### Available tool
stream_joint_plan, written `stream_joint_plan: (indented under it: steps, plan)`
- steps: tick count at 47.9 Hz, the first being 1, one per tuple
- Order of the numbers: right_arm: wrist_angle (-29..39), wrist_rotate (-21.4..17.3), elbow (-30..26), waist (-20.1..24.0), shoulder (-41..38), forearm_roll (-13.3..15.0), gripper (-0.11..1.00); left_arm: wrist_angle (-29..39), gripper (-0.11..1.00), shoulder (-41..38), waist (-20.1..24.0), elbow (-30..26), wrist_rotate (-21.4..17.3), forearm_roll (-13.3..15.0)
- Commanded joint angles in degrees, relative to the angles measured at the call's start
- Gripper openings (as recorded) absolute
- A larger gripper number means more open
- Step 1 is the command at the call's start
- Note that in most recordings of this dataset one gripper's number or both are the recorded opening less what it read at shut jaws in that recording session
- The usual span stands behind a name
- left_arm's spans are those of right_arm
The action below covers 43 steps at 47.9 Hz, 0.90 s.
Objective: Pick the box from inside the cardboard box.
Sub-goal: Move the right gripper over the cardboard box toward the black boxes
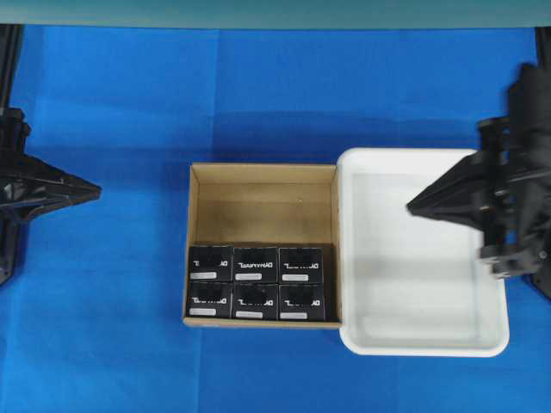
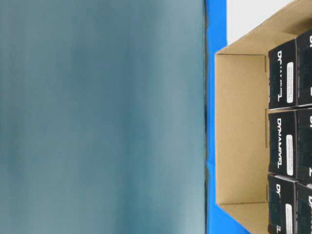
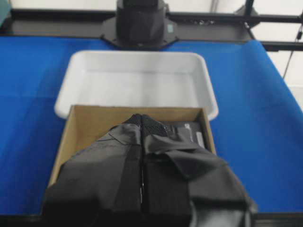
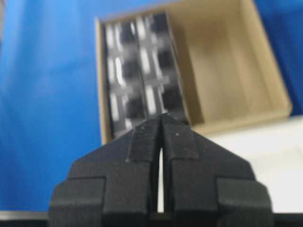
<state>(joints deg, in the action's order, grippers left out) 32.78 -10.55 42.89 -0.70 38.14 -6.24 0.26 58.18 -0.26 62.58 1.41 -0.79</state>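
Several black boxes (image 1: 256, 282) with white lettering and small white labels fill the near half of the brown cardboard box (image 1: 263, 174) in two rows; its far half is bare. The same boxes (image 4: 137, 71) appear blurred in the right wrist view and at the right edge of the table-level view as boxes (image 2: 282, 141). My right gripper (image 1: 411, 207) hangs shut and empty above the white tray, right of the carton. My left gripper (image 1: 96, 191) is shut and empty over the blue cloth, well left of the carton. Its taped fingers (image 3: 142, 118) point toward the carton (image 3: 94, 118).
A white plastic tray (image 1: 422, 340) sits against the carton's right wall, with nothing in it. Blue cloth (image 1: 103, 327) covers the table all round. Black arm frames stand at the far left and right edges.
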Motion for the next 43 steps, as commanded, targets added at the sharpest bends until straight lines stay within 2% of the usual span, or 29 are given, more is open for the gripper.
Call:
stream_joint_plan:
  steps: [1, 18, 28, 43]
  plan:
    - [3.87, -0.09, -4.22, 0.00, -3.87, -0.18, 0.02, 0.00, -0.06, -0.18, -0.09, -1.67, -0.09, -0.18]
    - [18.90, 0.70, -18.72, 0.79, -21.53, 0.00, 0.02, 2.29, -0.06, -0.18, 0.00, -2.20, -0.18, -0.18]
    - [25.49, 2.02, -25.31, 0.35, -29.62, 0.00, 0.02, 4.31, -0.07, -0.09, 0.18, -3.08, -0.18, -0.09]
    - [30.41, 6.59, -34.28, 0.35, -39.90, -0.35, 0.03, 4.39, -0.07, -0.09, 0.00, -3.25, -0.18, -0.18]
